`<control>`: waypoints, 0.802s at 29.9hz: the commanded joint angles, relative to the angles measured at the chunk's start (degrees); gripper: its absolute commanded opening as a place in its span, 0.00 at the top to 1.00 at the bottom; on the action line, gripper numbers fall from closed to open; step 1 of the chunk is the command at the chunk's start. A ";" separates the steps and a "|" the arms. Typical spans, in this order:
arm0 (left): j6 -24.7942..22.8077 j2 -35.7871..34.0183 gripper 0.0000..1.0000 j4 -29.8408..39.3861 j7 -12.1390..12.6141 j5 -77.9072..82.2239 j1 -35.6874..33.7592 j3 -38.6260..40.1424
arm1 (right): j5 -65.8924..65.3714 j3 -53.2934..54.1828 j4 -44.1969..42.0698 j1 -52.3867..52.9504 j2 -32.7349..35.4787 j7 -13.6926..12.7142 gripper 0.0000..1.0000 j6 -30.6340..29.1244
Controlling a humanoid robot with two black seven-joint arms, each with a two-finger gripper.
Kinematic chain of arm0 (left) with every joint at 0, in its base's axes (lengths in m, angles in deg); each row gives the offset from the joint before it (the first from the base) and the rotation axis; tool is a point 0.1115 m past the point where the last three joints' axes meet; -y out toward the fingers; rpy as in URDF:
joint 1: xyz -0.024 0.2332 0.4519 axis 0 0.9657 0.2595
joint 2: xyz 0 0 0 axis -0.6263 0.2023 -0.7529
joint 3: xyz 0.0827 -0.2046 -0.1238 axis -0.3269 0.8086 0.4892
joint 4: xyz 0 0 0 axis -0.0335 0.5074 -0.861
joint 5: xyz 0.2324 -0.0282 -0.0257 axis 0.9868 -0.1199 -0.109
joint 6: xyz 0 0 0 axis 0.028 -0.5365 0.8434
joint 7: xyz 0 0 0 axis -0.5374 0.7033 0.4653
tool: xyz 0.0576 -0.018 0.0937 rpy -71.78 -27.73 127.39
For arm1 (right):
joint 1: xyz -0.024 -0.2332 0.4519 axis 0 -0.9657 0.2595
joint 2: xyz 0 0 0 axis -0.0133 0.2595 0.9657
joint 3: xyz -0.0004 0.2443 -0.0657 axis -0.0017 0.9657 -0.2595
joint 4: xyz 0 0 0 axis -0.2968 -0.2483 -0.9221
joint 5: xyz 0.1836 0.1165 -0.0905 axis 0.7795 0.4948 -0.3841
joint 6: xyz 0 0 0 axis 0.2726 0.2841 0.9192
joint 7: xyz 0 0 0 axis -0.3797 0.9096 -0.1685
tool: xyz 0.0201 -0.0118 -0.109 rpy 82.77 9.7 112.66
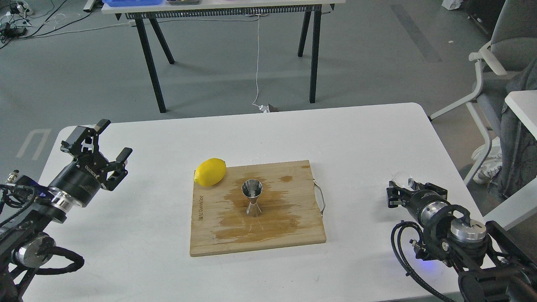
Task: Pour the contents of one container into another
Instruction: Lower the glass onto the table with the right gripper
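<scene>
Glass cup [403,179], small, clear and rounded, sits at the tip of the right gripper [396,193] toward the lower right of the frame, over the white table [361,138]. The gripper shows up dark and nearly end-on, so I cannot tell whether its fingers close on the cup or merely stand beside it.

Near the middle of the frame a steel jigger [252,197] stands upright on a bamboo cutting board [293,226]. It is polished and hourglass-shaped, two cones joined at a narrow waist, with the open mouth facing up. The board is a pale rectangle with a thin wire handle [320,200] on its right edge, and a darker, wet-looking stain spreads around the jigger's foot. A smooth yellow lemon [210,172] lies at the board's upper left corner, touching its edge.

At the left of the frame the left gripper [111,140] is raised above the table, its two black fingers spread well apart with nothing between them.

Cup and jigger stand well apart.
</scene>
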 commanded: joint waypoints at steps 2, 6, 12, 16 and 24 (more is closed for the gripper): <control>0.00 -0.02 0.01 0.00 0.00 0.00 0.12 -0.08 | 0.00 0.00 0.17 0.00 -0.34 0.01 0.06 0.03; 0.00 -0.02 0.01 0.00 0.00 0.00 0.12 -0.08 | 0.00 0.00 0.17 0.00 -0.43 0.01 0.04 0.03; 0.00 0.07 0.01 0.00 0.00 0.00 0.12 0.01 | 0.00 0.00 0.08 0.00 -0.43 0.01 0.03 -0.05; 0.00 0.33 0.01 0.00 0.00 0.00 0.21 -0.08 | 0.00 0.00 0.08 0.00 -0.43 0.01 0.03 -0.05; 0.23 0.51 0.01 0.00 0.00 0.00 0.03 -0.08 | 0.00 0.09 -0.01 0.00 -0.43 0.01 0.03 -0.05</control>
